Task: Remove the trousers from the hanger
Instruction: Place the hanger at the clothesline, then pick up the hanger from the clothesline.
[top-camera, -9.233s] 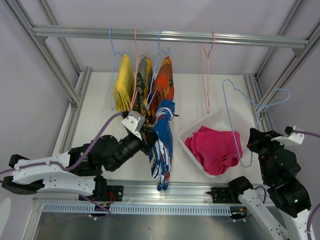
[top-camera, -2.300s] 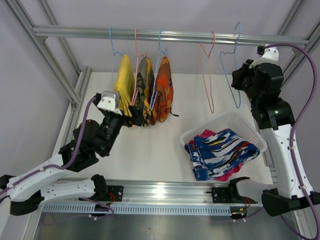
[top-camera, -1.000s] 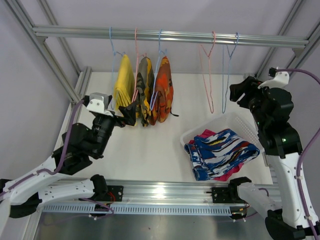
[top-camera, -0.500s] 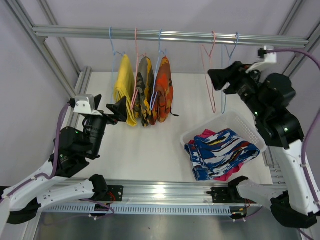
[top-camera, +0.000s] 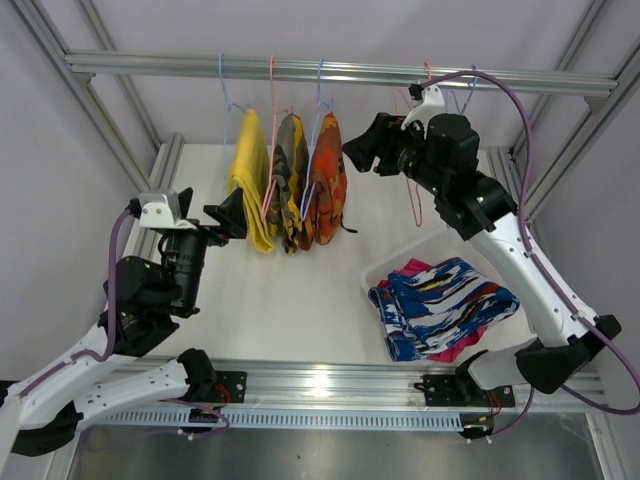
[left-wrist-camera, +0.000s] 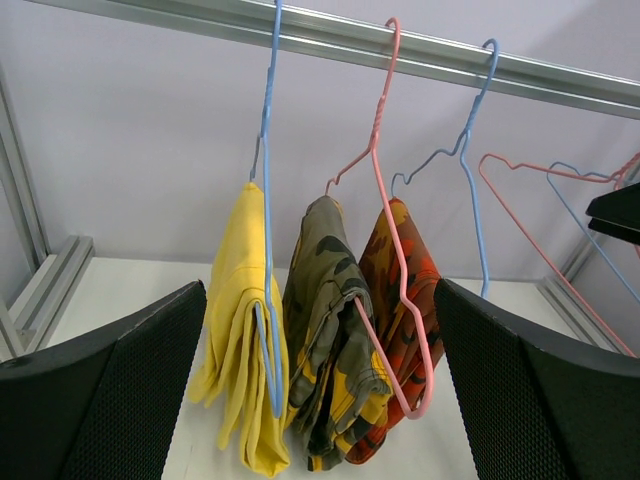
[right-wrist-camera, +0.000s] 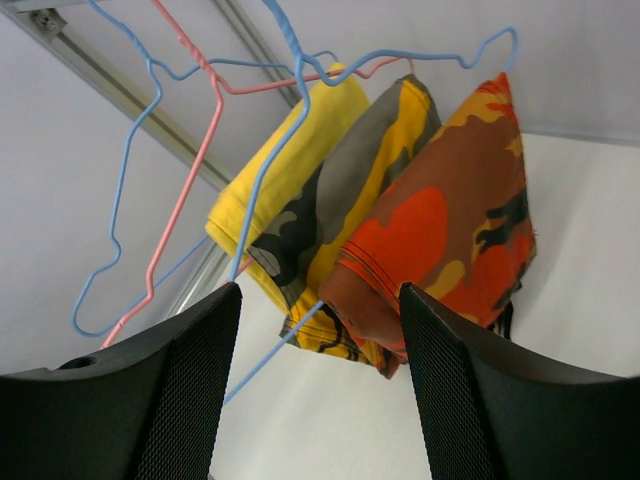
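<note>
Three trousers hang folded on hangers from the rail (top-camera: 340, 72): plain yellow (top-camera: 248, 180), yellow-brown camouflage (top-camera: 288, 185) and orange-red patterned (top-camera: 325, 185). The blue-and-white trousers (top-camera: 445, 305) lie on the magenta pink ones (top-camera: 410, 270) in the white basket (top-camera: 478, 243). My left gripper (top-camera: 228, 215) is open just left of the yellow trousers, touching nothing. Its wrist view shows the yellow (left-wrist-camera: 240, 330), camouflage (left-wrist-camera: 325, 330) and orange-red (left-wrist-camera: 405, 290) trousers beyond the left gripper (left-wrist-camera: 318, 395). My right gripper (top-camera: 360, 150) is open, high to the right of the orange-red trousers (right-wrist-camera: 450, 230), empty between its fingers (right-wrist-camera: 170, 400).
An empty pink hanger (top-camera: 415, 190) and an empty blue hanger (top-camera: 462, 98) hang on the rail behind my right arm. Frame posts stand at both sides of the white table (top-camera: 300, 300). The blue hanger (right-wrist-camera: 290, 120) of the orange-red trousers crosses the right wrist view.
My right arm has swung left from the empty hangers to beside the orange-red trousers. The left gripper has shifted slightly left and back, staying open.
</note>
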